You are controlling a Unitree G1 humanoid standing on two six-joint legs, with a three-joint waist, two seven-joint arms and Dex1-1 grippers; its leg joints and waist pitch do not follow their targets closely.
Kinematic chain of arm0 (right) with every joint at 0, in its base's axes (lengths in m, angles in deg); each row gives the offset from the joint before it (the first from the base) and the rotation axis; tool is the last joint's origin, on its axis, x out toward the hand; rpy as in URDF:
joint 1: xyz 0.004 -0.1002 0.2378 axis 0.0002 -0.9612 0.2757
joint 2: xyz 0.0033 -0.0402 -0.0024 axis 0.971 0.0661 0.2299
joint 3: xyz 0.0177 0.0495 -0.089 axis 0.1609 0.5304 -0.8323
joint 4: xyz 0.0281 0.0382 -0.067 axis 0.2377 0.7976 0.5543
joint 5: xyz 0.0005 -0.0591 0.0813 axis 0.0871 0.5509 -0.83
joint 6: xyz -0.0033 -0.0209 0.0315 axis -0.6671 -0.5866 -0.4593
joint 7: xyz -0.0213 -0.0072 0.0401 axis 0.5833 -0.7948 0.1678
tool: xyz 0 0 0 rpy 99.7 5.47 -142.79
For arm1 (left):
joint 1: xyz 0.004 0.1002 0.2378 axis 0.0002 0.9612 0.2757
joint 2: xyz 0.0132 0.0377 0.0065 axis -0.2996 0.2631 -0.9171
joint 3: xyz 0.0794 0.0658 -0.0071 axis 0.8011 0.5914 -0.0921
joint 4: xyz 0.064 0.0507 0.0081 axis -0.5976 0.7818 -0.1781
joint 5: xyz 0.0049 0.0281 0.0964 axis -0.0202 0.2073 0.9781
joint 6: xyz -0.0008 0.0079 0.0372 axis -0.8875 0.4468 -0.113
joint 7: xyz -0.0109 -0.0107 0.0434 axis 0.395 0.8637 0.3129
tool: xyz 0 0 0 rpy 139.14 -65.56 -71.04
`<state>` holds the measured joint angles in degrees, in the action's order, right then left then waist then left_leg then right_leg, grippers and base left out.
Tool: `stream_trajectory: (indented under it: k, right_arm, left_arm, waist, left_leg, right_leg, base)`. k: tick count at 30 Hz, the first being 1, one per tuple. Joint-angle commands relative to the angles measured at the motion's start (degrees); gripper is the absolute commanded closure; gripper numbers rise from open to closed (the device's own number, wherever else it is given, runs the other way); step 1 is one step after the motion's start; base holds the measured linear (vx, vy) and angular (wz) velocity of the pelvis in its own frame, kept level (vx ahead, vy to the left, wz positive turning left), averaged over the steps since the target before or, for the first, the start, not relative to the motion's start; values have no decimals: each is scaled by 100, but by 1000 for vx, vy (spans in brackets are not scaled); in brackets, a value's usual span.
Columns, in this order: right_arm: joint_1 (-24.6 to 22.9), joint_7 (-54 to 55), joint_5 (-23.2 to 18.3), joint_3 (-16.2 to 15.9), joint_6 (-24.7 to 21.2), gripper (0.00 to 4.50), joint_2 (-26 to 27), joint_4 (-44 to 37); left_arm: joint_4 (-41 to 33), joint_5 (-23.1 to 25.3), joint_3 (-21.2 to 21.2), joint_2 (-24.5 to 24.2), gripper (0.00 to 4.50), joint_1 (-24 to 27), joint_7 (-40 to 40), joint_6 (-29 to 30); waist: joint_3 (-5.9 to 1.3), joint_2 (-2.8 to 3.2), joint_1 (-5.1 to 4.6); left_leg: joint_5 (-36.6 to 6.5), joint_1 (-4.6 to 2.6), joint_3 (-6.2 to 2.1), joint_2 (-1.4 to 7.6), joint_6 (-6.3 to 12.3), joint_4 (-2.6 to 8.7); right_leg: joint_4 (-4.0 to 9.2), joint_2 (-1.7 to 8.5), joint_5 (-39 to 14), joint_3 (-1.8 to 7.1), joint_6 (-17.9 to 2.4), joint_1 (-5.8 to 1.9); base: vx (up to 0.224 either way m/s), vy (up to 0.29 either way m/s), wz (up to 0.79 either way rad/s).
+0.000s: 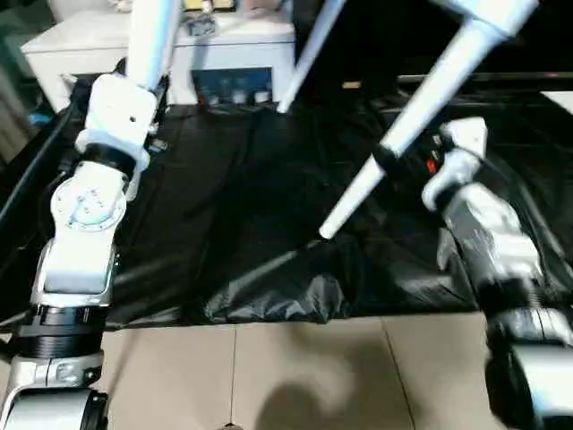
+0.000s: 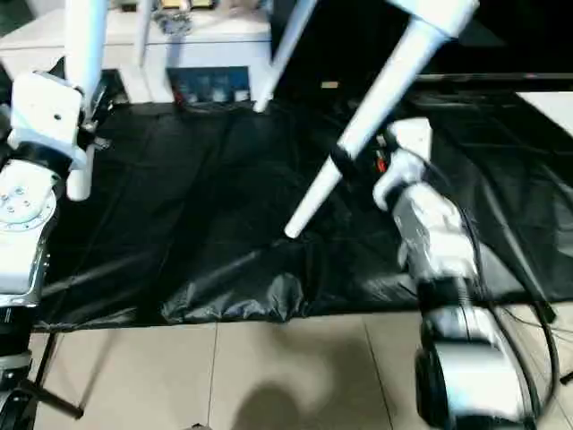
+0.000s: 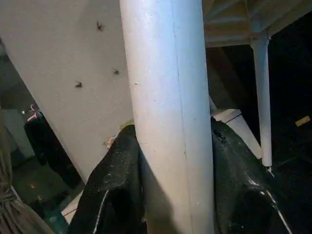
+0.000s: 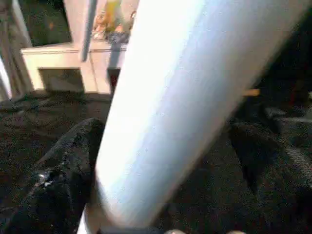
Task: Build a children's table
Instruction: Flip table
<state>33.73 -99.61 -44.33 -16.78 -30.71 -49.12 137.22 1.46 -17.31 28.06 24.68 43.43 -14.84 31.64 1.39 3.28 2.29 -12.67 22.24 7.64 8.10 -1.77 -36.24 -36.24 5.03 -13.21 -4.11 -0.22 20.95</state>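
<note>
The children's table hangs in the air with its legs pointing down; its ribbed underside (image 3: 229, 22) is overhead. My left gripper (image 3: 170, 161) is shut on one white leg (image 1: 150, 36) at the far left, a black finger (image 3: 114, 190) pressed to each side. A second leg (image 1: 421, 112) slants down across the middle right, its free end just above the black cloth. My right gripper (image 1: 392, 159) stands open around it: one finger (image 4: 63, 170) lies against the tube, the other is apart. A third leg (image 1: 309, 54) hangs further back.
Under the legs lies the large black-draped table (image 1: 233, 206), its cloth bunched at the near edge (image 1: 269, 300). A white cabinet (image 1: 242, 40) stands behind it. Beige floor tiles (image 1: 295, 376) run along the front.
</note>
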Motion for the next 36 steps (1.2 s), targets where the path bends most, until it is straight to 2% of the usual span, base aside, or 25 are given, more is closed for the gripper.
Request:
stream_trajectory:
  k: [1,2,5,8,9,10,11,12,16,18,19,20,25,26,30,32,34,36]
  right_arm:
    - [148,-265,-13,35,122,0,47,278]
    - [201,-352,-20,35,154,0,57,355]
    - [427,-1132,-136,19,192,0,130,617]
    - [534,-1944,-192,-38,259,0,153,786]
    - [489,-2247,-173,-128,274,0,136,730]
    - [467,-2464,-151,-179,302,0,125,719]
    - [391,-2719,-176,-234,271,0,106,612]
    - [335,-2865,-199,-263,245,0,95,532]
    - [-46,-3540,-195,-471,107,0,-28,64]
    - [-74,-3574,-192,-486,99,0,-38,29]
    - [-243,-3690,-131,-509,179,0,-87,-114]
    - [-285,-3667,-121,-494,202,0,-93,-138]
    - [-434,-3475,-66,-420,261,0,-91,-214]
    - [-484,-3401,-41,-419,288,0,-84,-263]
    - [-596,-3128,54,-423,375,0,-32,-378]
    - [-595,-3103,62,-418,380,0,-24,-375]
    - [-573,-3017,79,-411,401,0,13,-380]
    - [-591,-2904,94,-409,408,0,59,-449]
  left_arm:
    - [434,319,492,-166,284,428,496,237]
    - [430,315,491,-177,284,447,506,233]
    - [450,268,478,-227,284,584,571,252]
    - [564,238,504,-244,284,703,597,232]
    - [624,226,519,-235,284,767,612,227]
    - [661,212,533,-232,284,812,620,226]
    - [702,176,554,-216,284,870,650,207]
    - [721,151,567,-206,284,908,671,196]
    - [826,83,677,-155,283,1095,720,159]
    - [837,79,681,-149,283,1105,723,155]
    - [950,27,727,-112,282,1173,772,114]
    - [993,26,759,-115,282,1194,807,94]
    - [1112,1,897,-144,278,1299,887,56]
    - [1131,5,927,-155,277,1331,880,54]
    - [1086,-21,994,-191,274,1502,928,79]
    - [1075,-35,999,-194,270,1524,944,89]
    - [1157,-27,997,-186,270,1562,936,40]
    - [1333,-46,983,-162,270,1539,887,-39]
  waist:
    - [-245,-21,4]
    - [-242,-13,14]
    - [-213,-54,7]
    - [-188,-48,14]
    - [-177,-88,11]
    - [-172,-67,34]
    - [-169,-96,21]
    - [-171,-100,44]
    - [-179,-109,120]
    - [-184,-104,150]
    - [-179,-74,157]
    - [-184,-85,168]
    - [-167,-46,219]
    - [-171,-59,217]
    - [-171,-59,218]
    - [-155,-70,223]
    - [-153,-125,211]
    - [-143,-102,214]
  left_leg:
    - [-927,-23,-117,426,409,531]
    - [-960,-27,-115,436,421,538]
    - [-1394,-66,-62,468,364,578]
    - [-1649,-75,-63,487,322,605]
    - [-1766,-78,-53,492,279,611]
    - [-1829,-101,-53,500,207,624]
    - [-1840,-92,-51,504,192,628]
    - [-1812,-87,-48,501,182,629]
    - [-1749,-147,-28,527,137,661]
    - [-1665,-168,-18,537,132,662]
    - [-1692,-154,-4,544,66,683]
    - [-1716,-169,5,550,38,684]
    - [-2340,-253,10,560,-343,750]
    - [-2344,-240,6,558,-377,759]
    - [-2292,-227,11,558,-425,773]
    - [-2428,-247,24,554,-447,781]
    - [-2458,-217,13,559,-427,794]
    - [-2483,-217,6,558,-426,796]
  right_leg:
    - [353,396,80,245,-1605,-166]
    - [352,401,36,244,-1590,-169]
    - [389,391,-380,258,-1579,-123]
    - [420,410,-715,274,-1522,-105]
    - [439,408,-885,283,-1494,-86]
    - [455,410,-1001,288,-1449,-69]
    - [454,405,-996,290,-1438,-72]
    - [460,412,-951,294,-1415,-78]
    - [476,393,-694,299,-1355,-56]
    - [472,387,-532,302,-1353,-44]
    - [464,378,-481,291,-1355,-54]
    - [474,370,-470,288,-1333,-50]
    - [513,359,-677,296,-1211,13]
    - [512,360,-613,297,-1177,-2]
    - [513,366,-509,300,-1133,-2]
    - [541,362,-696,311,-1107,20]
    - [560,386,-972,321,-1043,0]
    - [582,400,-1150,330,-993,15]
  base:
    - [0,0,0]
    - [0,0,0]
    - [0,0,0]
    - [0,0,0]
    - [0,0,0]
    - [0,0,0]
    - [0,0,0]
    - [0,0,0]
    - [0,0,0]
    - [0,0,0]
    - [0,0,0]
    - [0,0,0]
    - [0,0,0]
    - [0,0,0]
    - [0,0,0]
    - [0,0,0]
    - [0,0,0]
    - [0,0,0]
